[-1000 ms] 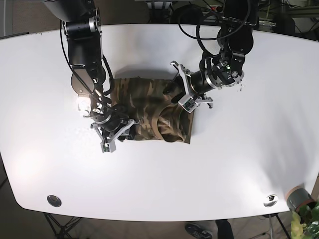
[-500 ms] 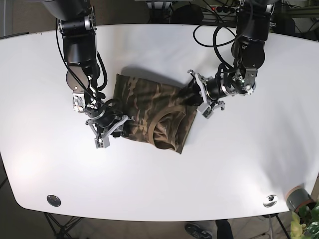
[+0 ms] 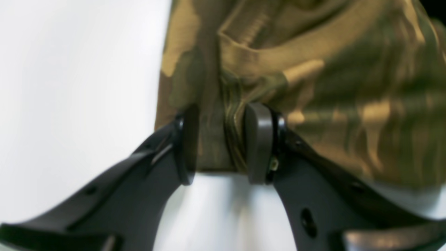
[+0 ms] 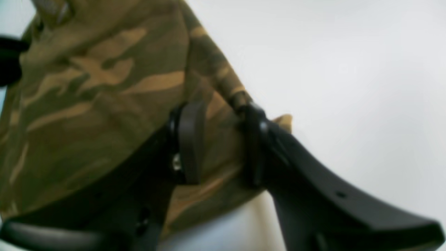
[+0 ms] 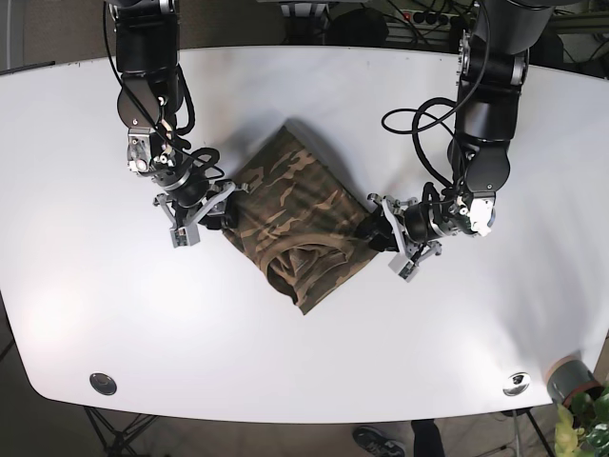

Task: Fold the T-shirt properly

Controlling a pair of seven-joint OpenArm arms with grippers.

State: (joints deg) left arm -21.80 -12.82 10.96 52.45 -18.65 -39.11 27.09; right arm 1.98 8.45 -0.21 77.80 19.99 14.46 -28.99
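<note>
The camouflage T-shirt lies folded as a diamond in the middle of the white table. My left gripper, on the right of the base view, is part open at the shirt's right corner. In the left wrist view the gripper has a bunched cloth edge between its pads. My right gripper is part open at the shirt's left corner. In the right wrist view the gripper has a cloth fold between its fingers.
Two round metal fittings sit in the table near its front edge. A grey pot with a plant stands off the front right corner. Cables hang behind the far edge.
The shirt has turned from lying square to lying diagonally. My left gripper has moved toward the front edge with its corner. My right gripper has moved toward the far edge and to the left in the base view.
</note>
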